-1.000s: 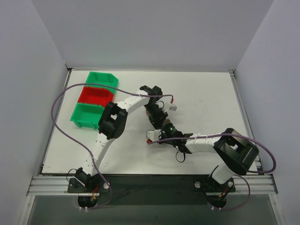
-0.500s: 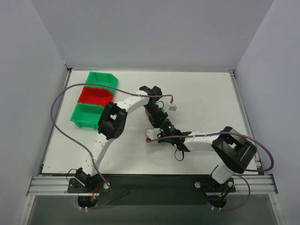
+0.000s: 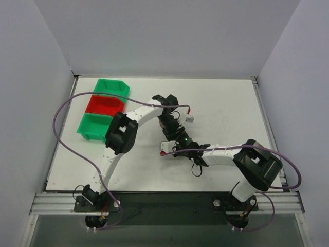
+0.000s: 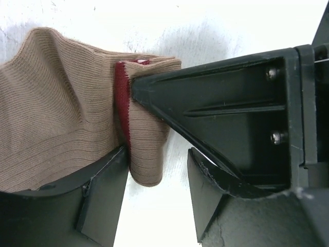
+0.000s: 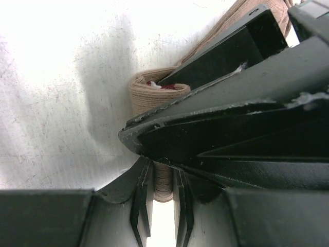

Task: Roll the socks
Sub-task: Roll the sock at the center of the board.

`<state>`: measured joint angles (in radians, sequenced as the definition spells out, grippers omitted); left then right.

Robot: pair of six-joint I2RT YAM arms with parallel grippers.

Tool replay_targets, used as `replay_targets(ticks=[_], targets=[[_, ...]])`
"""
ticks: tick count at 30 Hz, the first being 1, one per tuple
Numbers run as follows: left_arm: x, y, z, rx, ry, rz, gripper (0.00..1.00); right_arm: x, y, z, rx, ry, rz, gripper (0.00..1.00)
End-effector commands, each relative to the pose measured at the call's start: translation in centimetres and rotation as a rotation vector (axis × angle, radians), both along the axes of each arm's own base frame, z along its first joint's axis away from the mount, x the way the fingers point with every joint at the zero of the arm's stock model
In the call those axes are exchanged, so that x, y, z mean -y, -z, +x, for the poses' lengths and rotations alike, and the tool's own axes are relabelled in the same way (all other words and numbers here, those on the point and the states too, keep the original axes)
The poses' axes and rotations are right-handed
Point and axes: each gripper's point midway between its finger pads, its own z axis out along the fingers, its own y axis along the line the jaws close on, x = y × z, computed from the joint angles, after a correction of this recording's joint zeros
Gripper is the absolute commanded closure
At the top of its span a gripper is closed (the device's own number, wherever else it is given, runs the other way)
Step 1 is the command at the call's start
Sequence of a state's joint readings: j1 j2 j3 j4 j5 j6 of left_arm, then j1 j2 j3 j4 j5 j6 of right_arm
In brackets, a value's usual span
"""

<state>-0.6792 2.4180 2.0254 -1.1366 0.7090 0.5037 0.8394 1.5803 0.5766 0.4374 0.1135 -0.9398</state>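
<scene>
The tan-brown sock (image 4: 61, 118) lies on the white table, its end folded over so the maroon cuff (image 4: 121, 98) shows inside the fold. My left gripper (image 4: 157, 167) is open around the folded end. Its left finger (image 4: 97, 206) touches the sock and its right finger (image 4: 221, 200) stands apart from it. My right gripper (image 5: 162, 182) is shut on the sock's fold (image 5: 154, 95), pinching a narrow strip of knit. In the top view both grippers meet mid-table, the left (image 3: 172, 122) just behind the right (image 3: 178, 140), and they hide the sock.
Three small bins stand in a row at the back left: green (image 3: 112, 86), red (image 3: 104, 105), green (image 3: 93, 127). Purple cables loop from both arms. White walls close in the table on three sides.
My right gripper has stayed in place, and the left arm's elbow has shifted a little left. The sock stays gripped.
</scene>
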Motion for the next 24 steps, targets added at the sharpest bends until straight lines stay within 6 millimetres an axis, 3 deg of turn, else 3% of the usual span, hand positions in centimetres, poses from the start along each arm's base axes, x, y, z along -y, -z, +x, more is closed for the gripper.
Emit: replay_targets(ticks=[1,6,15,19,24], targets=[[-2.6,5.4,0.9,0.122,0.041,0.193,0.38,1.2,2.7,-2.7,-0.150,-0.010,-0.060,1.00],[-2.1,4.0,-0.6,0.105,0.082,0.095,0.37,1.2,2.9,-2.7,-0.156,-0.007,-0.059,1.00],[-0.5,-1.0,0.7,0.236,0.040,-0.081,0.30,1.2,3.1,-2.8,-0.167,-0.003,-0.058,1.00],[-0.5,-2.4,0.9,0.289,0.015,-0.121,0.26,1.1,3.1,-2.9,-0.173,-0.001,-0.051,1.00],[-0.7,-5.3,2.9,0.384,-0.065,-0.181,0.23,1.1,3.0,-2.7,-0.181,0.009,-0.040,1.00]])
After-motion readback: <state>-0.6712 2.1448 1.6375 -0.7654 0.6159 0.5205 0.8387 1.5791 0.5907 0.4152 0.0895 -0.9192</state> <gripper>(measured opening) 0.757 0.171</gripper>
